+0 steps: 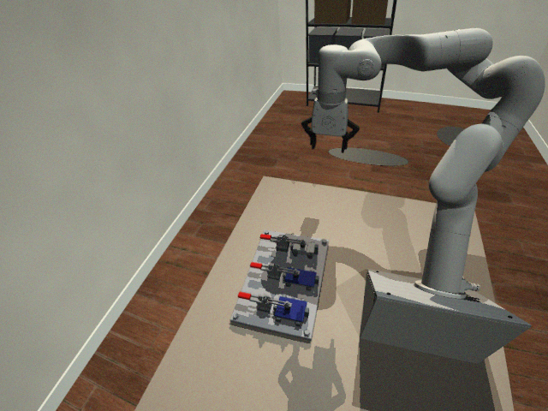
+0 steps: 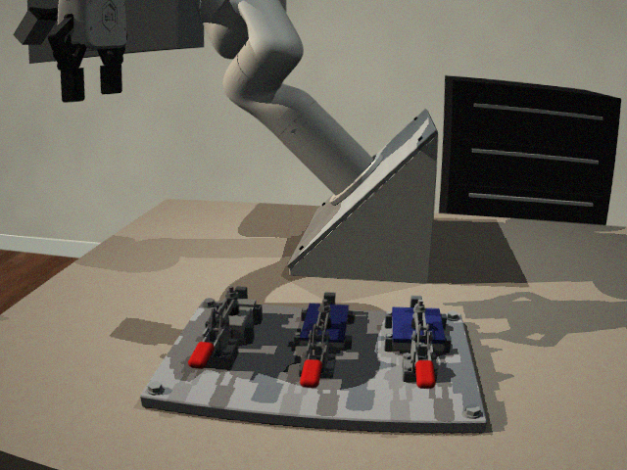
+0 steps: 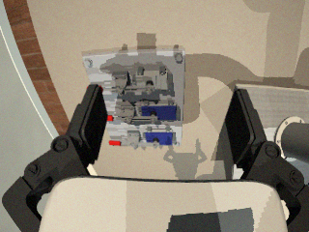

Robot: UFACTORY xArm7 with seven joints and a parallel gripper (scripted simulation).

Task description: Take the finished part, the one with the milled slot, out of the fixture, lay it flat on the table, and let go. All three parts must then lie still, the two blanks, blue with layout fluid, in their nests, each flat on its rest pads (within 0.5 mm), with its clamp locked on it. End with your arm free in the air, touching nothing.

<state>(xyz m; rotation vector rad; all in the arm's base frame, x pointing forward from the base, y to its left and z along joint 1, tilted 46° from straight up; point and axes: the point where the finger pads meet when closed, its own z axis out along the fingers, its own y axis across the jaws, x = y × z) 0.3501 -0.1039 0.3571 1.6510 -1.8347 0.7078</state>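
A grey fixture plate [image 1: 281, 285] lies on the table and holds three nests, each with a red-handled toggle clamp. The grey finished part [image 1: 304, 249] sits in the far nest, at the left in the exterior view [image 2: 237, 315]. Two blue blanks [image 1: 300, 277] [image 1: 291, 309] sit in the other nests, each under its clamp; they show in the exterior view [image 2: 326, 319] [image 2: 417, 323]. My gripper [image 1: 330, 142] is open and empty, high above the table's far end, far from the fixture. It shows in the exterior view [image 2: 85, 83] at the top left. The wrist view looks down on the plate [image 3: 137, 97] between the fingers.
The arm's wedge-shaped grey base [image 1: 437, 313] stands on the table right of the fixture. A shelf rack [image 1: 349, 48] with boxes stands against the far wall. A dark panel [image 2: 526, 152] stands behind the base. The wooden floor lies beyond the table's left edge.
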